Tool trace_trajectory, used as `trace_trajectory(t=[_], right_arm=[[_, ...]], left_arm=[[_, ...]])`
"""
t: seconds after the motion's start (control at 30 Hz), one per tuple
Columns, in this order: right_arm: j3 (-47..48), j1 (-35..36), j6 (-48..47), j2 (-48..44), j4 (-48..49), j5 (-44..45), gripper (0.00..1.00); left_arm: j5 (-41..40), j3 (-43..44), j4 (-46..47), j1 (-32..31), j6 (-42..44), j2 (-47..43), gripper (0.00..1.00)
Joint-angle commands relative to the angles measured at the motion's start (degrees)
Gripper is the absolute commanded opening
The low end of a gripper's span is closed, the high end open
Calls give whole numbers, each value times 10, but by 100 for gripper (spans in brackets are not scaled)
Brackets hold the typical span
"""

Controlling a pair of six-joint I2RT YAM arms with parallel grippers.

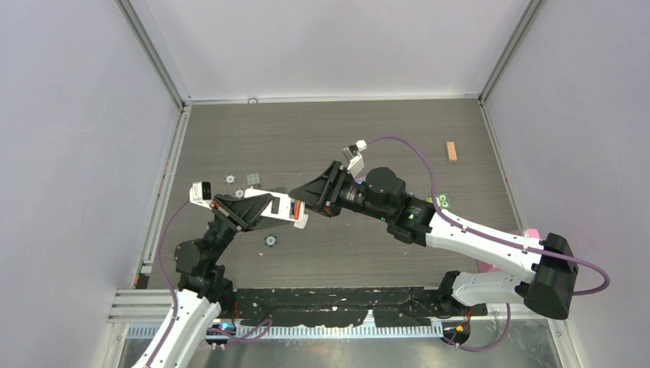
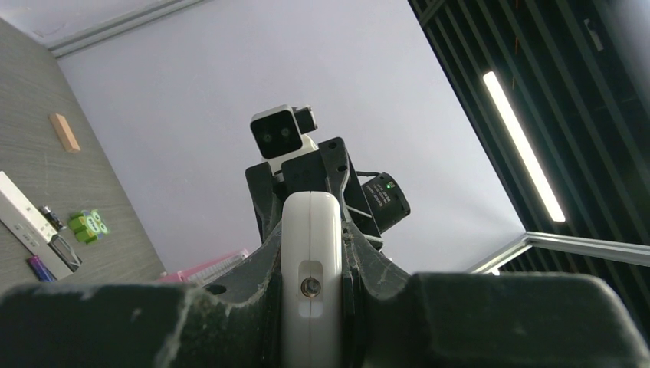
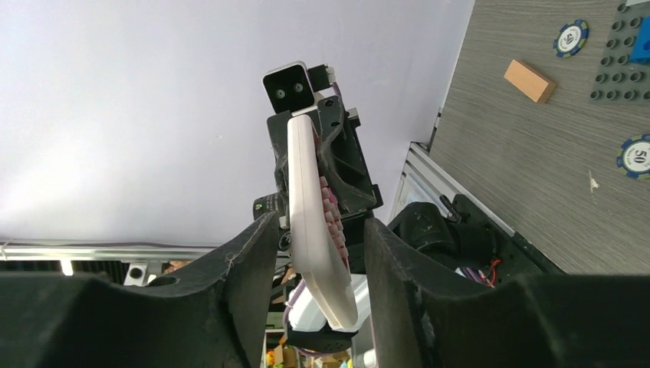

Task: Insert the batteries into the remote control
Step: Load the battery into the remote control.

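Top external view: both arms meet above the middle of the grey wood-grain table [image 1: 322, 261], and between them hangs a wide white remote with red batteries in its open bay, lifted off the surface. The left gripper [image 2: 312, 244] is clamped on this wide remote, which sits edge-on between its fingers in the left wrist view. The right gripper [image 3: 320, 226] has its jaws apart, one finger on either side of the same remote's free end; whether they touch it I cannot tell. A long, narrow white bar-shaped object lies flat on the table, well apart from both grippers, at the left edge of the left wrist view. A dark slim cell [image 2: 52, 218] lies just beside it, a blue-purple slim cell [image 2: 38, 268] lies near its other side, and a small green toy piece [image 2: 88, 225] sits close by. In the top view the right arm crosses over that spot and hides the long white object. A tan wooden block [image 1: 451, 151] lies near the far right corner. Blue-and-white poker chips [image 3: 571, 37] and a grey studded plate [image 3: 617, 69] lie on the left half, and a pink object [image 2: 211, 264] sits at the table's right edge.
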Motion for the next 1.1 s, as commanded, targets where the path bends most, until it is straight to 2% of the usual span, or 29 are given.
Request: trace_trajectory(t=[0.0,0.13,0.8,0.9,1.07], right_arm=[[3,-2,10,-6,43,-14,48],[2,-2,13,-1,47,-21,41],[25,6,-95,21,-15,-18,28],[38,14,-137,26,-36,-10,26],[57,35,-240,14,-92,63,25]], left_arm=[[-17,-2,52,3,0,-13,0],[-26,-5,60,3,0,-15,0],[-60,12,68,3,-43,-4,0],[-62,14,68,3,-55,0,0],[-61,25,39,3,-82,1,0]])
